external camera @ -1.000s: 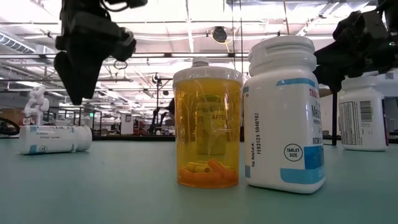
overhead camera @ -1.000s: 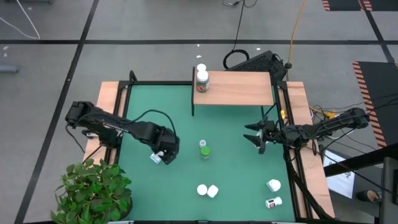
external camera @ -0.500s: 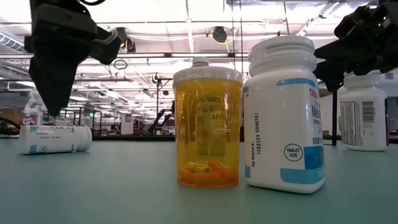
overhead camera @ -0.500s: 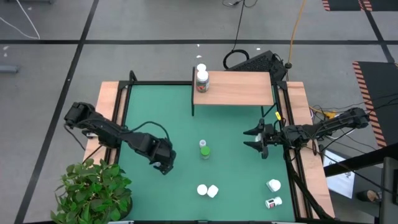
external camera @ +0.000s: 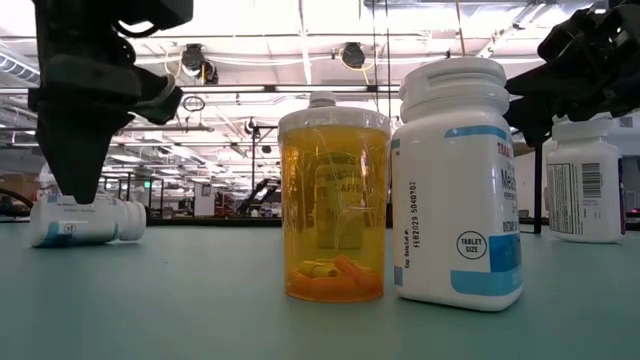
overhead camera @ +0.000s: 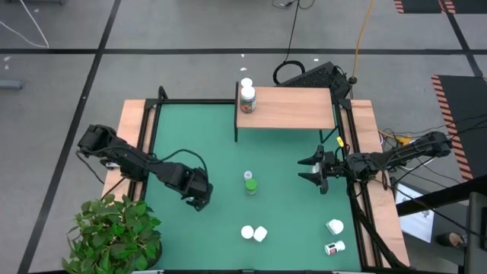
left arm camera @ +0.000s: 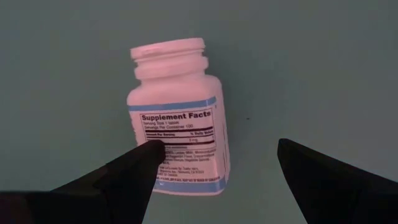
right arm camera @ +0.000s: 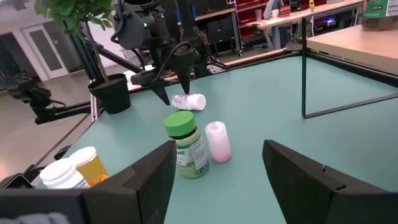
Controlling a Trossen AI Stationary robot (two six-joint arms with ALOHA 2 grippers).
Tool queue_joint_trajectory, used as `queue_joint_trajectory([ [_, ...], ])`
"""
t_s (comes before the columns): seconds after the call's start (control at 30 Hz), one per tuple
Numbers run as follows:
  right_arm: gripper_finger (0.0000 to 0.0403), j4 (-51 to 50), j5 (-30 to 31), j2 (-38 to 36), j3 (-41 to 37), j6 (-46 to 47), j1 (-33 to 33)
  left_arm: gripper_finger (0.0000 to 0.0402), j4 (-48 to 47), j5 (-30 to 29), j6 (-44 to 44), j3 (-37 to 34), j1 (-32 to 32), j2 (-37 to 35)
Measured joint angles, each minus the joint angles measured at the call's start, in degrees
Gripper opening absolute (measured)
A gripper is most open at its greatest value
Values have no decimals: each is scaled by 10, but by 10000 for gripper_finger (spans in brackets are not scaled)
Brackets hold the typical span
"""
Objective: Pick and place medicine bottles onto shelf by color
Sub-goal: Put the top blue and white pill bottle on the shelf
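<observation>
My left gripper (overhead camera: 196, 199) is open and low over a white bottle (left arm camera: 177, 118) that lies on its side on the green mat, one finger on either side of it. That bottle has a blue-edged label and also shows in the low view (external camera: 85, 220). My right gripper (overhead camera: 313, 169) is open and hovers near the table's right rail. A green-capped bottle (overhead camera: 249, 184) stands mid-table. The orange bottle (external camera: 333, 200) and a blue-labelled white one (external camera: 458, 180) stand near the front edge. The shelf (overhead camera: 293, 108) carries two bottles (overhead camera: 247, 97) at its left end. My left gripper comes from above, pointing down, with its fingers across the lying bottle. One fingertip (left arm camera: 146, 155) overlaps the label side (left arm camera: 180, 134) near the bottle's bottom end. I cannot tell whether it touches.
Two more bottles (overhead camera: 335, 236) lie near the front right corner. A potted plant (overhead camera: 114, 236) stands at the front left corner. The shelf stands on thin black legs (right arm camera: 305, 68) at the far edge. Bare green mat lies between the green bottle and my right gripper.
My left gripper has moved toward the near edge and down, coming over the lying white bottle, which it now hides in the high view.
</observation>
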Motion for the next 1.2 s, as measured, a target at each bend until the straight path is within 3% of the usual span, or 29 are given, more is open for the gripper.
queue_joint_trajectory([
  [0.37,235,37,0,0,0,-64,0,331,-30,-41,5,10,2,2],
  [0.7,235,87,0,0,0,-84,0,329,43,-52,16,-69,2,2],
  [1.03,235,102,-15,0,0,-105,-1,225,108,-48,60,-95,6,1],
  [1.2,235,136,-92,2,0,-125,-9,226,203,-51,148,-95,16,1],
])
